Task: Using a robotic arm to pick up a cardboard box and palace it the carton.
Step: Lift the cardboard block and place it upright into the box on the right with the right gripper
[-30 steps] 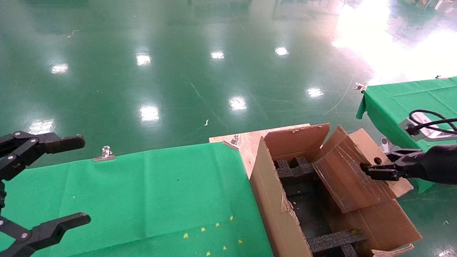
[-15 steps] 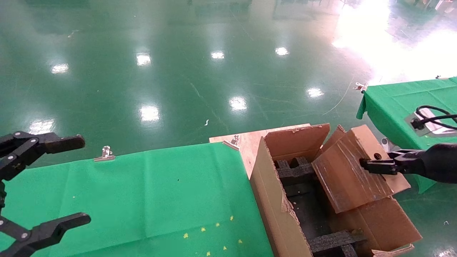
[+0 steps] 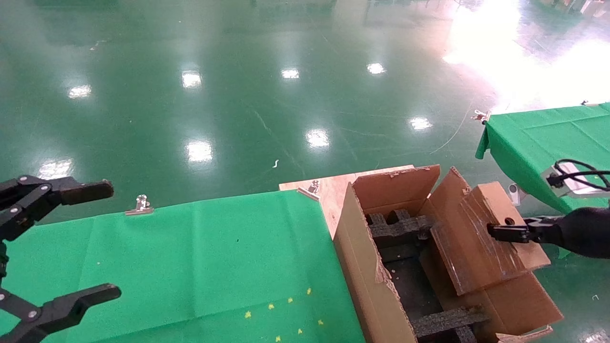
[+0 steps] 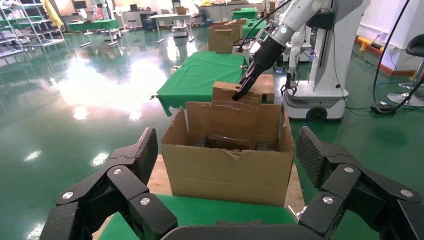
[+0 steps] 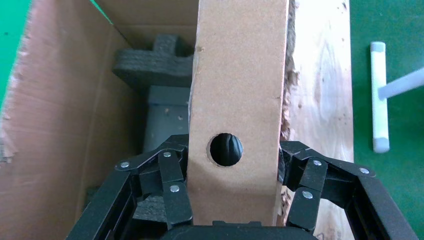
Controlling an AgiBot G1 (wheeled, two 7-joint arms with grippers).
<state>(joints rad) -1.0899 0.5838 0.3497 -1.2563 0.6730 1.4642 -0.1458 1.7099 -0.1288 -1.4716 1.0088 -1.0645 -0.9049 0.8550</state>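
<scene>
The cardboard box hung tilted over the right side of the carton, its lower end apparently dipping past the rim, though contact with the wall was hard to judge. The right gripper had its jaws pinching the box from both sides near the round hole. Inside the carton, black foam inserts lay at the near and far ends. The left gripper hovered over the green tabletop, jaws spread wide. Farther off stood the robotic arm.
</scene>
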